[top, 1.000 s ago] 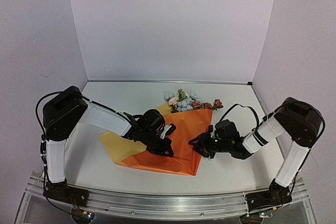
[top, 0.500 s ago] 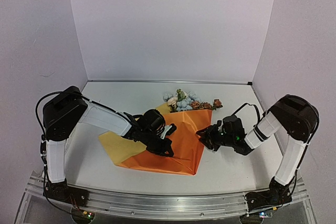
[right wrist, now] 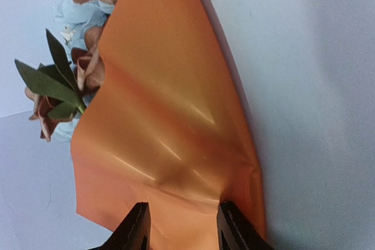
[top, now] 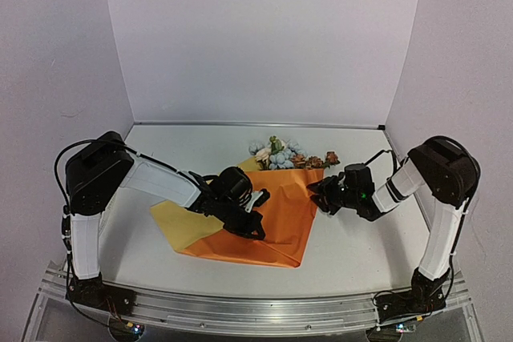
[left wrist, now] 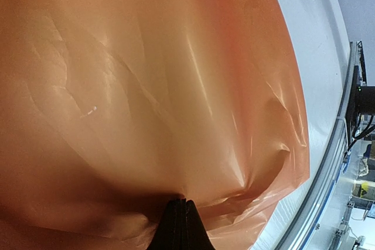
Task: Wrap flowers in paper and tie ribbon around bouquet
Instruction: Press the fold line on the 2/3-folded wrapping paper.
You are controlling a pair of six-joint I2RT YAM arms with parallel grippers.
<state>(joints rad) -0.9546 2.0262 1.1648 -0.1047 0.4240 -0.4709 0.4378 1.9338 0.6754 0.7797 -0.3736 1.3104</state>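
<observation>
1. left gripper [top: 253, 227] sits low on the near-left part of the paper [top: 287, 210], about mid-table. on my left wrist feed the jaws are clamped together and the orange sheet [left wrist: 146, 86] puckers right at the tips [left wrist: 182, 202], so i read it as pinching the paper.
2. right gripper [top: 315, 195] is at the paper's right edge, close to its far right corner. right wrist feed shows the jaws apart, with the orange edge [right wrist: 164, 115] lying in the gap between the fingers [right wrist: 139, 226]. it is creased there but not clamped.
3. the paper lies folded on the table [top: 184, 146], orange face up, staying wide on the near side. a yellow flap [top: 170, 218] sticks out to the left.
4. flowers [top: 276, 152] poke out past the paper's far edge: pale blue, pink and rust heads with green leaves [right wrist: 50, 80]. the sheet covers the stems.
5. the two grippers are well apart, one on each side of the fold.
</observation>
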